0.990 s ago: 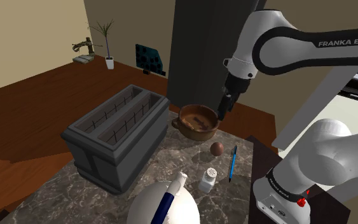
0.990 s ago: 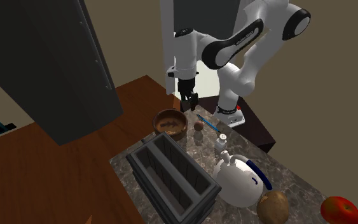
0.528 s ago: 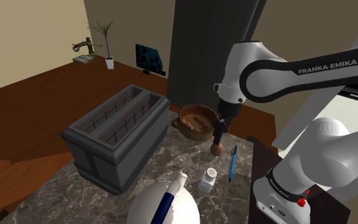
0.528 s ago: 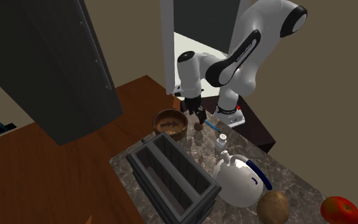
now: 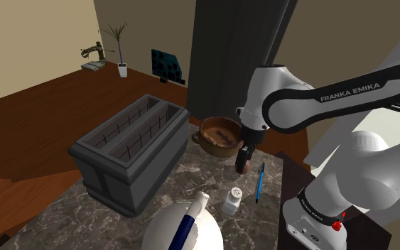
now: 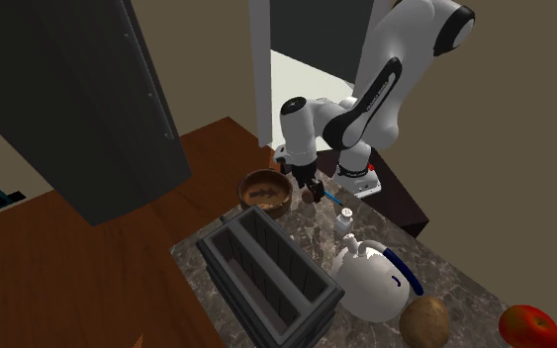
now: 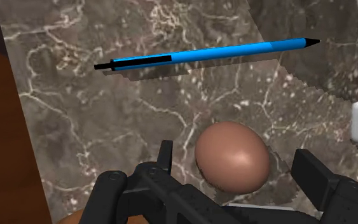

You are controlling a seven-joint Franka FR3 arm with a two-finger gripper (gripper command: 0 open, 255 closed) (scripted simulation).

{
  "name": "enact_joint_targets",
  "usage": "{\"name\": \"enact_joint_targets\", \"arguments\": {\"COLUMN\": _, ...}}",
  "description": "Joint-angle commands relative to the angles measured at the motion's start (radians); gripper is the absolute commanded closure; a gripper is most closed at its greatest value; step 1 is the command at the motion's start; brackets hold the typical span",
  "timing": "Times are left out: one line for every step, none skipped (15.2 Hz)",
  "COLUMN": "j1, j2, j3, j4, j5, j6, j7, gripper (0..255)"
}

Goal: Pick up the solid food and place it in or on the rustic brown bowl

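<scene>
A brown egg (image 7: 233, 157) lies on the dark marble counter (image 7: 107, 127), between the fingers of my gripper (image 7: 238, 168). The gripper stands open, with a gap on each side of the egg. In the shoulder view the gripper (image 5: 243, 163) is down at the counter just to the right of the rustic brown bowl (image 5: 204, 128) and covers most of the egg. In the second exterior view the gripper (image 6: 313, 191) is beside the bowl (image 6: 247, 186), with the egg (image 6: 308, 198) at its tips. The bowl holds nothing.
A blue pen (image 5: 259, 182) lies just beyond the egg, with a white salt shaker (image 5: 233, 200) near it. A grey toaster (image 5: 127, 150) and a white kettle with a blue handle (image 5: 184, 227) fill the counter's near part. A potato (image 6: 423, 320) and a red fruit (image 6: 529, 326) sit at the near end.
The arm swung from above the bowl's rim down and slightly toward the shoulder view's left. The gripper has dropped to the counter and now straddles the egg.
</scene>
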Motion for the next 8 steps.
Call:
{"name": "enact_joint_targets", "arguments": {"j1": 0.003, "j2": 0.007, "j3": 0.003, "j4": -0.007, "j5": 0.005, "j6": 0.015, "j7": -0.001, "gripper": 0}}
{"name": "enact_joint_targets", "arguments": {"j1": 0.003, "j2": 0.008, "j3": 0.003, "j4": -0.007, "j5": 0.005, "j6": 0.015, "j7": -0.001, "gripper": 0}}
{"name": "enact_joint_targets", "arguments": {"j1": 0.003, "j2": 0.008, "j3": 0.003, "j4": -0.007, "j5": 0.005, "j6": 0.015, "j7": -0.001, "gripper": 0}}
{"name": "enact_joint_targets", "arguments": {"j1": 0.003, "j2": 0.008, "j3": 0.003, "j4": -0.007, "j5": 0.005, "j6": 0.015, "j7": -0.001, "gripper": 0}}
{"name": "enact_joint_targets", "arguments": {"j1": 0.003, "j2": 0.008, "j3": 0.003, "j4": -0.007, "j5": 0.005, "j6": 0.015, "j7": -0.001, "gripper": 0}}
{"name": "enact_joint_targets", "arguments": {"j1": 0.003, "j2": 0.008, "j3": 0.003, "j4": -0.007, "j5": 0.005, "j6": 0.015, "j7": -0.001, "gripper": 0}}
{"name": "enact_joint_targets", "arguments": {"j1": 0.003, "j2": 0.008, "j3": 0.003, "j4": -0.007, "j5": 0.005, "j6": 0.015, "j7": -0.001, "gripper": 0}}
{"name": "enact_joint_targets", "arguments": {"j1": 0.003, "j2": 0.008, "j3": 0.003, "j4": -0.007, "j5": 0.005, "j6": 0.015, "j7": -0.001, "gripper": 255}}
